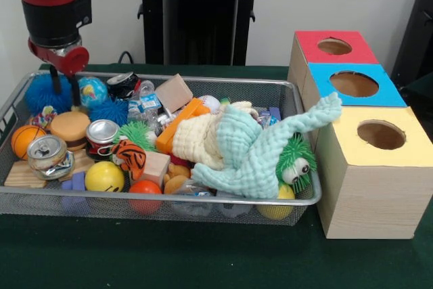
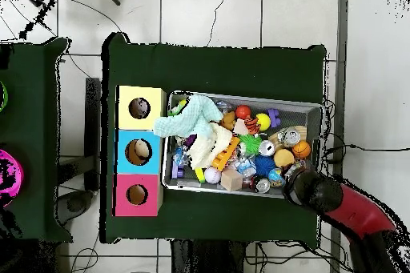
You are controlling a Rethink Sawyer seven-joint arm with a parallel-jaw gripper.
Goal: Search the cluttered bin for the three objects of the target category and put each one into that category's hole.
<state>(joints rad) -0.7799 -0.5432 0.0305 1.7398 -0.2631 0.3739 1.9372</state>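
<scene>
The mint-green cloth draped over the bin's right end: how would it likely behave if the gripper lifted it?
The mint-green cloth looks floppy: it sags over the toys and one end trails onto the yellow box. It would probably hang and stretch out when raised. It lies against the green spiky toy, so it may drag that along.

Three hole boxes (image 1: pixel 369 126), three cans (image 1: pixel 101 137), one basketball (image 1: pixel 26 139), one mint cloth (image 1: pixel 257 153)

No readable text

The cans (image 1: pixel 47 155) and small packets (image 1: pixel 144 107) in the bin showed print too blurred to read.
</scene>
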